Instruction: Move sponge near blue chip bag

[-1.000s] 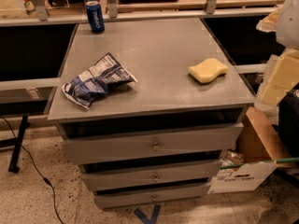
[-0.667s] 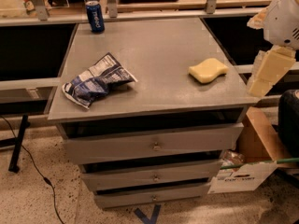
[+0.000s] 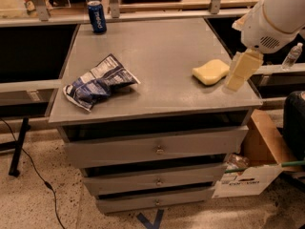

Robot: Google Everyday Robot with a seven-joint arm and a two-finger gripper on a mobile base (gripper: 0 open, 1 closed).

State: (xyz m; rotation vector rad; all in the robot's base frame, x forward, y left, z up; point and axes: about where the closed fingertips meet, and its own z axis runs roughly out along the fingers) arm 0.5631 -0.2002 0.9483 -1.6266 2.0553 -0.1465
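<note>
The pale yellow sponge (image 3: 211,71) lies on the right side of the grey cabinet top (image 3: 167,46). The blue and white chip bag (image 3: 99,82) lies crumpled at the front left of the same top, well apart from the sponge. My gripper (image 3: 240,70) hangs from the white arm (image 3: 276,13) at the upper right. It sits just right of the sponge, above the top's right edge, and holds nothing that I can see.
A blue soda can (image 3: 96,16) stands at the back left corner. The cabinet has three drawers (image 3: 157,149) below. A cardboard box (image 3: 259,168) and a black case (image 3: 295,123) sit on the floor at right. A water bottle (image 3: 291,56) stands behind the arm.
The arm has swung in from the right edge of the view, bringing the gripper leftward and close beside the sponge. The sponge, the bag and the can have not moved.
</note>
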